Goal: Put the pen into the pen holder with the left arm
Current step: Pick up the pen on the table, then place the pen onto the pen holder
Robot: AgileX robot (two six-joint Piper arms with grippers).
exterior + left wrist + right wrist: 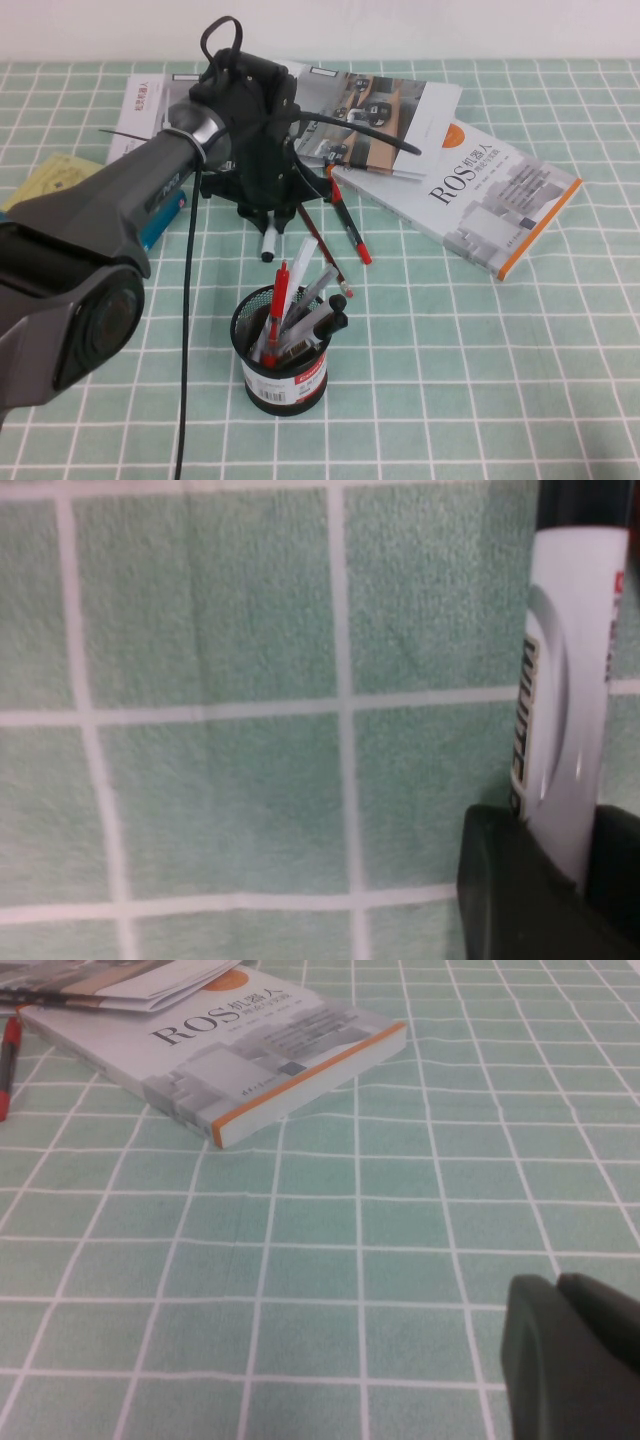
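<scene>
Checked cloth (500,380), white pen (565,730)

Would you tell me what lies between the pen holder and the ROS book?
In the high view, the red pen lies on the checked cloth between the pen holder and the ROS book.

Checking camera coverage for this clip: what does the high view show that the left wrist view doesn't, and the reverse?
Of the two, only the high view shows the pen holder full of pens, the ROS book, the red pen lying on the cloth, and the left gripper lowered behind the holder. Only the left wrist view shows, close up, the white marker seated between the dark fingers. Both show the green checked tablecloth and that marker. The right gripper appears in neither, only in its own wrist view.
</scene>
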